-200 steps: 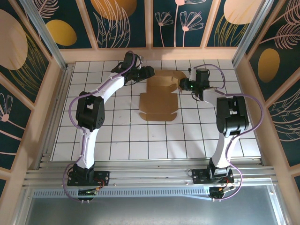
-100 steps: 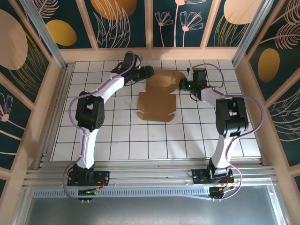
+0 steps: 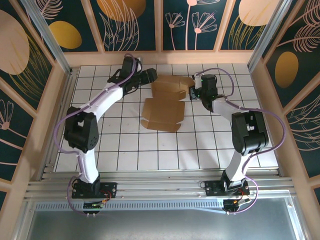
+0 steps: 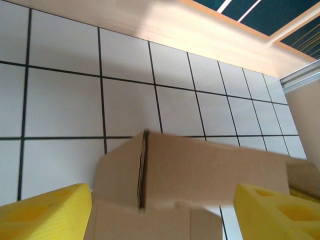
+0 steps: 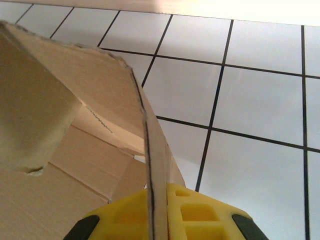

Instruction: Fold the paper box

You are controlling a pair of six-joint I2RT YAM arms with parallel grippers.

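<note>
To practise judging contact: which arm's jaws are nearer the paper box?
Right. The right arm has its jaws shut on a right-edge flap of the paper box; the left arm holds its jaws open clear of the far-left flap, without gripping it.

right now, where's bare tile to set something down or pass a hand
Free: the near tile rows between the paper box and the arm bases. Crowded: the far middle, where left fingers and right fingers flank the box.

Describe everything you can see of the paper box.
The paper box is plain brown corrugated cardboard, a die-cut sheet with flaps and creases. Its near part lies flat on the white tiled table; the far flaps stand raised. The right pincer clamps one raised flap's edge; the open left pincer is clear of the box.
</note>
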